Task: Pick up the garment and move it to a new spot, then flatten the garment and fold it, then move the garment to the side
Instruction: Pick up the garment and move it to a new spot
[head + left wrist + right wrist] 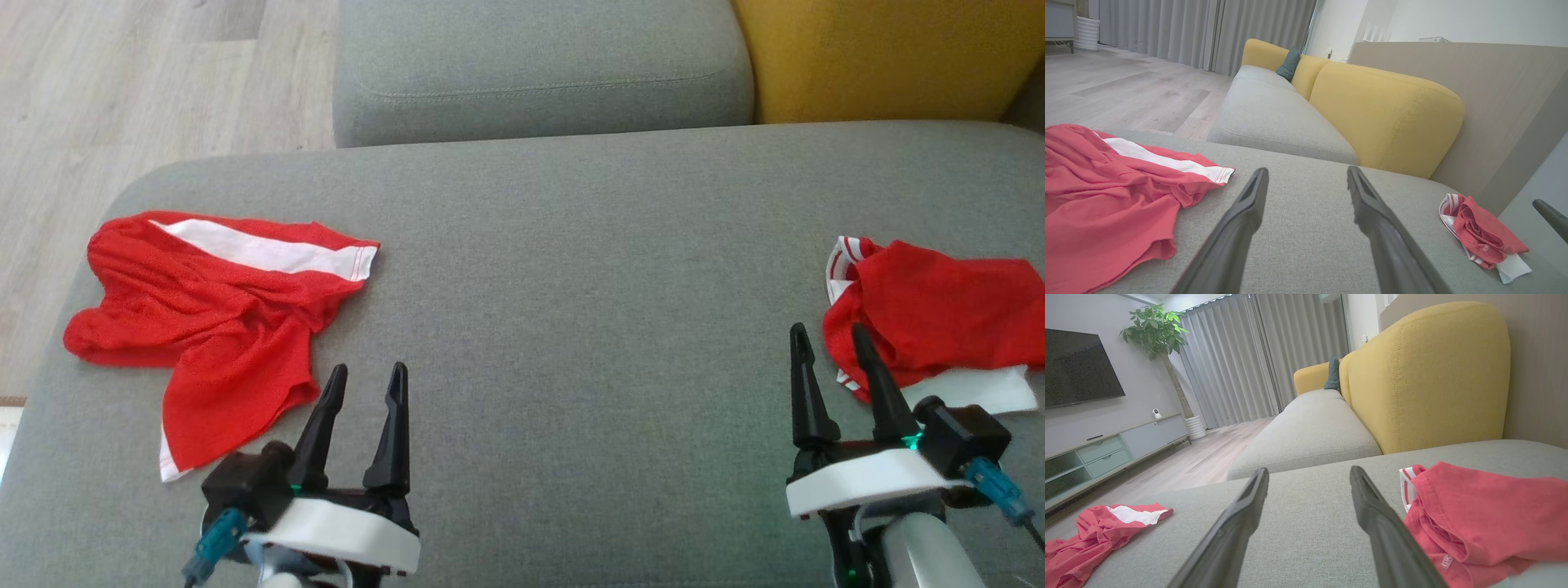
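A crumpled red garment with a white stripe (216, 314) lies on the left of the grey sofa seat (588, 269); it also shows at the left of the left wrist view (1106, 196) and small in the right wrist view (1090, 535). A second red and white garment (939, 318) is bunched at the seat's right edge (1482, 237) (1478, 518). My left gripper (370, 384) stands open just right of the first garment, nothing between its fingers (1245, 220). My right gripper (829, 343) is open too, its right finger (1376, 514) beside the second garment's edge.
A further grey seat cushion (539, 65) and a yellow backrest (882, 57) lie beyond. Wooden floor (122, 98) drops off at the left. A TV cabinet (1102, 453) and a potted plant (1157, 330) stand across the room.
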### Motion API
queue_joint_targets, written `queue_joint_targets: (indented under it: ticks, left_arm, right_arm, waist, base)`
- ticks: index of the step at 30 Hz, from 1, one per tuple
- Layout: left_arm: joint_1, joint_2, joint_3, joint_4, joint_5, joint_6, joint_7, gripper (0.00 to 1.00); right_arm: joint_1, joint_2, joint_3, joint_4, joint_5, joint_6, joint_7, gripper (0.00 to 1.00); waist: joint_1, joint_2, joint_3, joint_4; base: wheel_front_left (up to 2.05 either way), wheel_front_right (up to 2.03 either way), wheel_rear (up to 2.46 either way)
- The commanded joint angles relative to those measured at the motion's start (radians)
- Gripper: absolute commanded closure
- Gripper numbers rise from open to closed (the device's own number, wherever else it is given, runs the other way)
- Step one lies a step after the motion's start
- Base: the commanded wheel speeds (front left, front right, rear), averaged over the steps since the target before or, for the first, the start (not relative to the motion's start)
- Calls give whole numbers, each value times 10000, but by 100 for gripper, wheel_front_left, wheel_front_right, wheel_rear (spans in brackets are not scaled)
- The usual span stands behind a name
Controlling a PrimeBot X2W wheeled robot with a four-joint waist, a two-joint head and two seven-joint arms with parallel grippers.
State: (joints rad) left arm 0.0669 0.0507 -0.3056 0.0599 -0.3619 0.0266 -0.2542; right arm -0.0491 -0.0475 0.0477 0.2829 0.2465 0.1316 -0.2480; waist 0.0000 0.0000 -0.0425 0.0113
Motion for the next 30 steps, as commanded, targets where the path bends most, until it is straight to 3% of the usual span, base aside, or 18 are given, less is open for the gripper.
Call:
queue_joint_targets:
  ticks: [1, 9, 21, 30]
  left_arm:
    - [-484, -5, 356, -322, 99, 5, -76, 0]
    - [-533, -5, 418, -266, 119, -15, -76, 0]
    - [-470, -5, 840, -163, 309, -109, -76, 0]
    - [-226, -5, 1294, -135, 365, -186, -76, 0]
  right_arm:
    - [-214, -28, 244, -340, 47, -9, -136, 0]
    - [-160, -28, 378, -309, 136, -9, -137, 0]
    - [-32, -28, 1032, -187, 572, -9, -137, 0]
    - [-5, -28, 1616, -11, 905, -9, -137, 0]
  waist:
    - [0, 0, 3, 22]
    - [0, 0, -8, 569]
    - [0, 0, -119, 2412]
    - [0, 0, -298, 3415]
  base:
    - [0, 0, 0]
    - [0, 0, 0]
    - [0, 0, 0]
    - [0, 0, 0]
